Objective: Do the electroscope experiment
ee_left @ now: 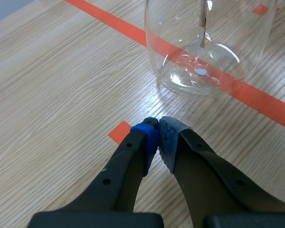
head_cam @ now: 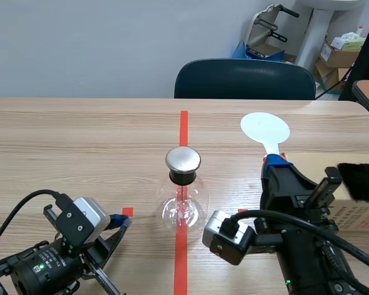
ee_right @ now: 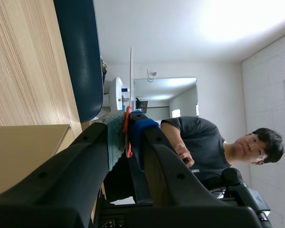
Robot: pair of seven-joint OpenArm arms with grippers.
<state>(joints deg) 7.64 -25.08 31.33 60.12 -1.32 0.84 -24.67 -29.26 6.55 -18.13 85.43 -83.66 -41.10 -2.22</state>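
1. The right pincer (head_cam: 277, 162) is clamped on the handle of the white paddle (head_cam: 265, 129), beside the electroscope (head_cam: 183, 196) on the bench (head_cam: 80, 141).
2. The left pincer (ee_left: 157, 135) is closed and empty, near the electroscope.
3. Risk: a low paddle swing could topple the electroscope.

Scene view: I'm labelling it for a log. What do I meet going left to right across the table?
left pincer → flask → paddle → fur
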